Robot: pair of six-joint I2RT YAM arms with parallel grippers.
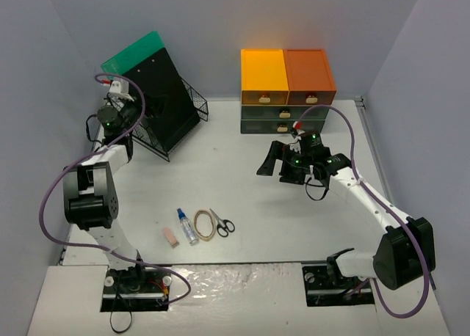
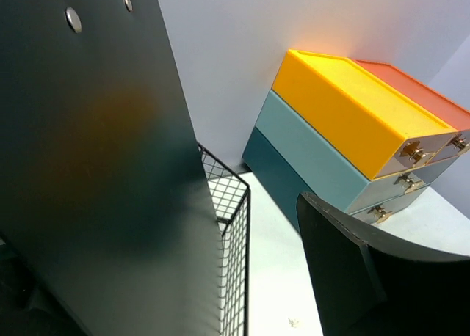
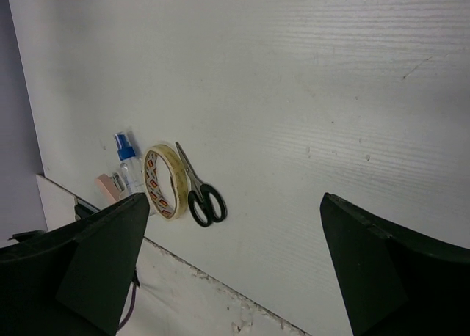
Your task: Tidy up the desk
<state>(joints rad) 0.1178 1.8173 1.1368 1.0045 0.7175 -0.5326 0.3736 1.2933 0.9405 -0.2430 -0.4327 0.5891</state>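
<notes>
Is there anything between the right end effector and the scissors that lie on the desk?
Nothing visible. The right end effector is open, and only bare desk lies between it and the scissors. The tape roll lies on their far side, not in the path.

On the bench, near left, lie four small items: one pink eraser, one spray bottle, one tape roll, one pair of scissors. Far left stands one wire basket. Far right stands one drawer unit. Two robot arms, left and right.
</notes>
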